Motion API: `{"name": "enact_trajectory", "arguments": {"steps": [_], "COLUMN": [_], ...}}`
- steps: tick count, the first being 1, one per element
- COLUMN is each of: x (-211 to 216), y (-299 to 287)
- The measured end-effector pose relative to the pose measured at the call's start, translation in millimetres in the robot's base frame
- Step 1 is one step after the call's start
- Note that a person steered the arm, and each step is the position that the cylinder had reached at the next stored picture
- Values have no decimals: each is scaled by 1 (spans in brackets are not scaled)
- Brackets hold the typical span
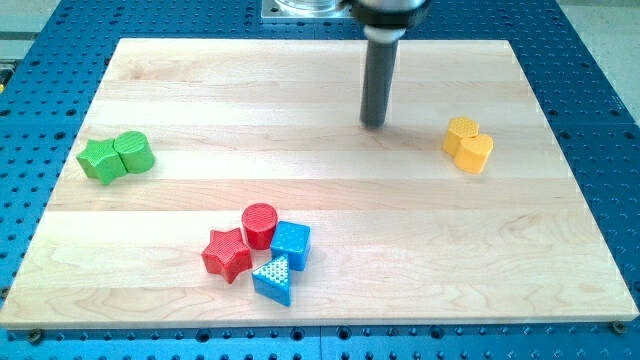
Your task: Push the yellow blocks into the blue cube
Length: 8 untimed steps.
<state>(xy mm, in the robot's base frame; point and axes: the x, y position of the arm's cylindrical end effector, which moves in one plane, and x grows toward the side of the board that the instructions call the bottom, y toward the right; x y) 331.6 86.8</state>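
Two yellow blocks touch each other at the view's right: a yellow hexagon (461, 134) and a yellow heart (476, 153) just below it. The blue cube (291, 243) sits at the view's bottom centre, beside a red cylinder (259, 223), a red star (227, 254) and a blue triangle (273, 278). My tip (373, 123) stands on the board near the view's top centre, well to the left of the yellow blocks and far above the blue cube, touching no block.
A green star (99, 160) and a green cylinder (133, 152) touch each other at the view's left. The wooden board (320, 180) lies on a blue perforated table (600, 120).
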Motion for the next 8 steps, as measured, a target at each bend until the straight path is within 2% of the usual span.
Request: {"name": "enact_trajectory", "arguments": {"steps": [2,3,4,5,6,7,8], "x": [8,51,112,111,143,185,170], "y": [133,107,38,18,18,-24,5]}}
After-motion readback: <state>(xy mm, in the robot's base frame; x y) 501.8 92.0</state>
